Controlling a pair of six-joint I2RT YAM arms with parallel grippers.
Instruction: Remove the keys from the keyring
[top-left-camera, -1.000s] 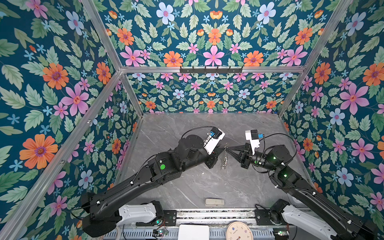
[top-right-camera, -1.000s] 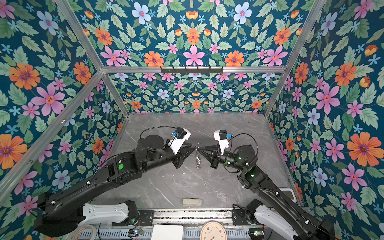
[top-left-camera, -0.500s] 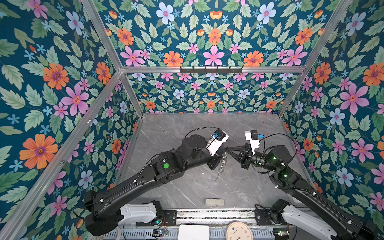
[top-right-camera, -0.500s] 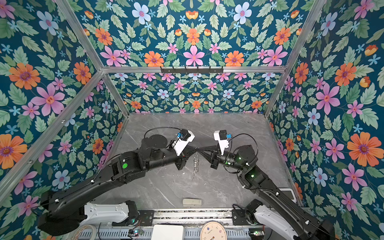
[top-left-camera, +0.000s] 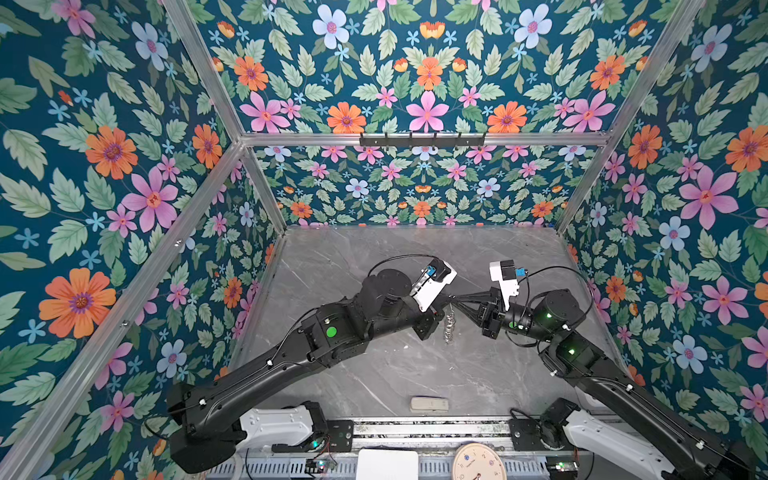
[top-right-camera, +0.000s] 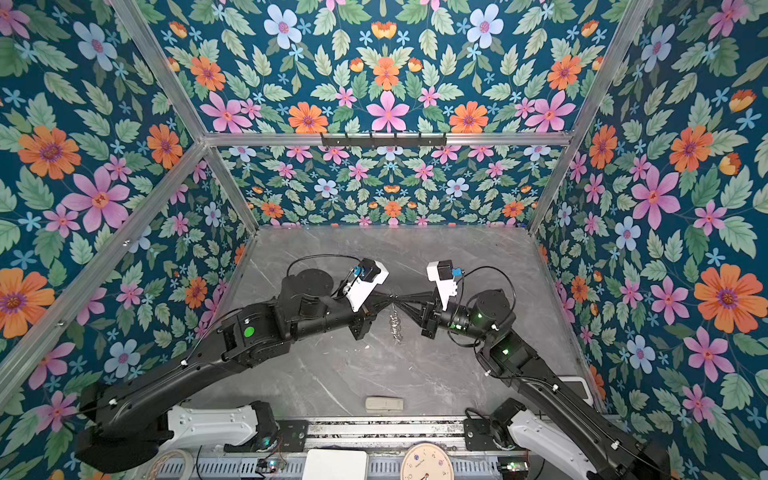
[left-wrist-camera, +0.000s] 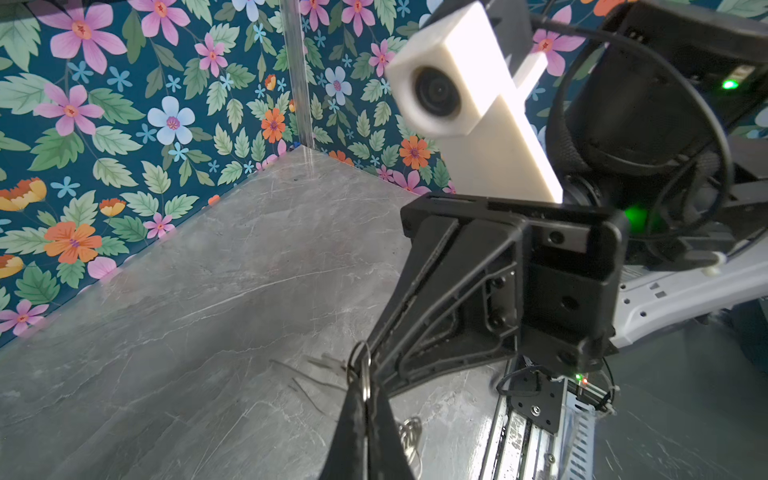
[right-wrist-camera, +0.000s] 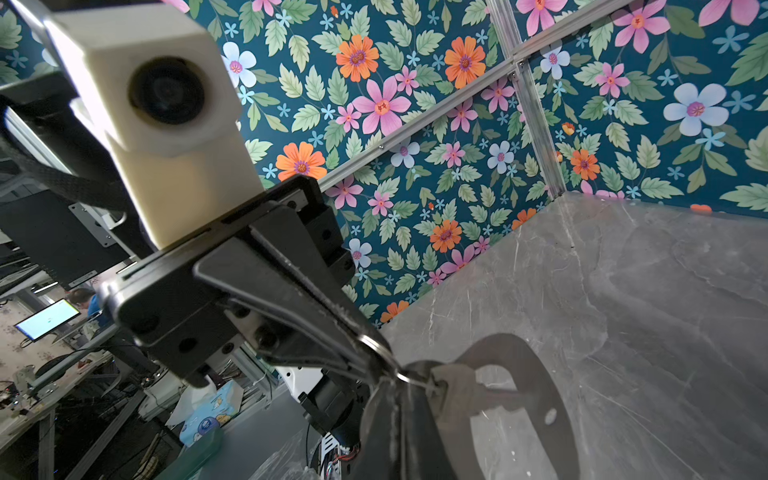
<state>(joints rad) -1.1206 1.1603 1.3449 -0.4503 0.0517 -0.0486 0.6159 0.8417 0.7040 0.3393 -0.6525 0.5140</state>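
In both top views my two grippers meet tip to tip above the middle of the table. The left gripper (top-left-camera: 445, 300) (left-wrist-camera: 362, 388) is shut on the keyring's silver ring (left-wrist-camera: 360, 365) (right-wrist-camera: 376, 344). The right gripper (top-left-camera: 458, 300) (right-wrist-camera: 397, 388) comes from the opposite side, its jaws almost together on the same ring. One dull-silver key (right-wrist-camera: 455, 386) hangs from the ring right beside the right fingertips, in front of the grey oval loop (right-wrist-camera: 540, 370). The chain and what hangs on it (top-left-camera: 449, 326) (top-right-camera: 397, 326) dangle below the tips; I cannot tell keys from links there.
A pale beige block (top-left-camera: 429, 404) (top-right-camera: 384, 404) lies near the table's front edge. A black hook rail (top-left-camera: 422, 140) runs along the back wall. A round clock (top-left-camera: 478, 463) sits on the front rail. Flowered walls close in three sides.
My left gripper has shut on the ring. The hanging chain swung a little. The right arm has hardly moved.
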